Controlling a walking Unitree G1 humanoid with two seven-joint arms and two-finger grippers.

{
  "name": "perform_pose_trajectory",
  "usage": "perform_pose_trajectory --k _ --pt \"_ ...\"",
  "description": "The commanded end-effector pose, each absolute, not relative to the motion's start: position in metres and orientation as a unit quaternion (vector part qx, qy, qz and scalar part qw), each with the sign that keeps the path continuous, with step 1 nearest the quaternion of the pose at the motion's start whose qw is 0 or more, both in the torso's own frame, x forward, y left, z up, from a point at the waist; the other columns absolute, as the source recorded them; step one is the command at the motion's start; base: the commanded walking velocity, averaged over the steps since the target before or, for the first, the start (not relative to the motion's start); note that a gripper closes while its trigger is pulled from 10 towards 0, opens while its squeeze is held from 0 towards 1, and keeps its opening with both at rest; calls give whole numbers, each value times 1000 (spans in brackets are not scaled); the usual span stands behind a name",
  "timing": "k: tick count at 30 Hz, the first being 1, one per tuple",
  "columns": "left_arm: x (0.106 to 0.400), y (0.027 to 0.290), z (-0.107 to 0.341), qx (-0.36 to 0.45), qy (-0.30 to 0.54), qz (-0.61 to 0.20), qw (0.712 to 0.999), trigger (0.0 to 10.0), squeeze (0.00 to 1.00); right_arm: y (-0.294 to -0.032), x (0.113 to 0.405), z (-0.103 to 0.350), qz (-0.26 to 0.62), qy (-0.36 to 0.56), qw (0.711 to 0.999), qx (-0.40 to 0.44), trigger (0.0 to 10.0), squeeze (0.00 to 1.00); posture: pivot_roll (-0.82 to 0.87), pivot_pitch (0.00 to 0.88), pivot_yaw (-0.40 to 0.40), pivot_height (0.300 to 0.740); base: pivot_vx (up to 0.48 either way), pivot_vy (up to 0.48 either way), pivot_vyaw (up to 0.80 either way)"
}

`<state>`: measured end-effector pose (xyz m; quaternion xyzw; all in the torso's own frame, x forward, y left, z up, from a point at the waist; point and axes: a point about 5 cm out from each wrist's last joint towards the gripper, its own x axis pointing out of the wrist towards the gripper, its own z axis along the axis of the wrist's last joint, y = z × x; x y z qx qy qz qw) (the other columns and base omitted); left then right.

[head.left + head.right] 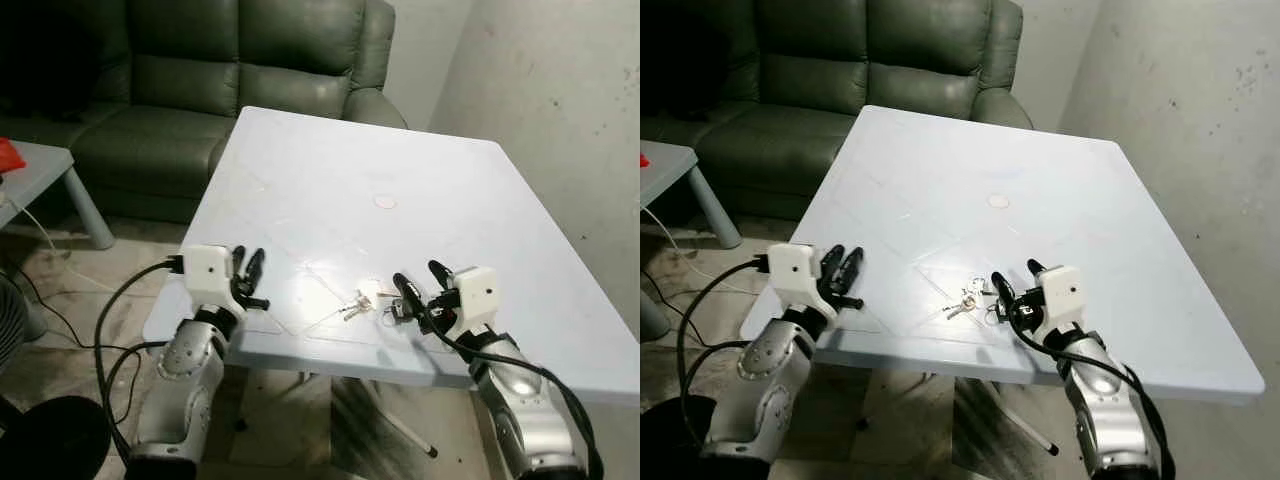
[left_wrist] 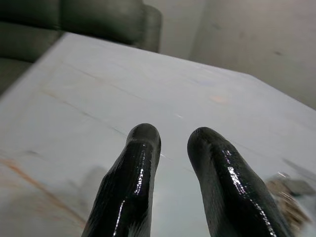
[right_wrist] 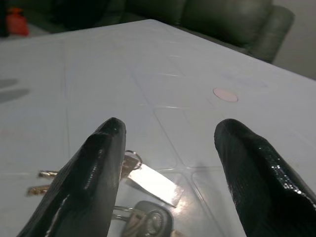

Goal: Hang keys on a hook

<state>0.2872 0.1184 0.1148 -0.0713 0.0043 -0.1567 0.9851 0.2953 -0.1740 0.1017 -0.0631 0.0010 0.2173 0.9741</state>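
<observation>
Two hands (image 1: 422,275) (image 1: 250,262), keys (image 1: 368,299) near table (image 1: 400,150) front edge.

A pale blue table (image 1: 1060,190) stood before a dark green sofa (image 1: 840,70). The keys (image 1: 972,295) lay on the table close to its near edge, about midway along it. The right gripper (image 1: 1014,280) hovered just beside them, fingers spread apart, the fingertips higher than the bunch. The left gripper (image 1: 843,258) sat at the table's near left corner, fingers a little apart. A small round mark (image 1: 998,201) showed near the table's middle
</observation>
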Motion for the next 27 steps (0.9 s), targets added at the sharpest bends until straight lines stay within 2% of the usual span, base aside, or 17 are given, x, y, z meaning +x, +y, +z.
perform_pose_trajectory --k 1,6,14,27 --pt "285 113 120 -66 -2 -172 983 10000 0 -175 298 104 234 -1 969 -81 10000 0 77 31 -112 740 0 0 0" --pt "277 103 118 -61 1 -202 978 10000 0 -180 305 104 284 12 951 -118 10000 0 82 50 -116 740 0 0 0" --pt "271 98 117 -58 7 -218 974 10000 0 -188 300 100 376 37 919 -113 10000 0 85 62 -115 740 0 0 0" --pt "269 93 119 -59 12 -239 969 10000 0 -185 304 96 376 15 906 -192 10000 0 88 69 -111 740 0 0 0"
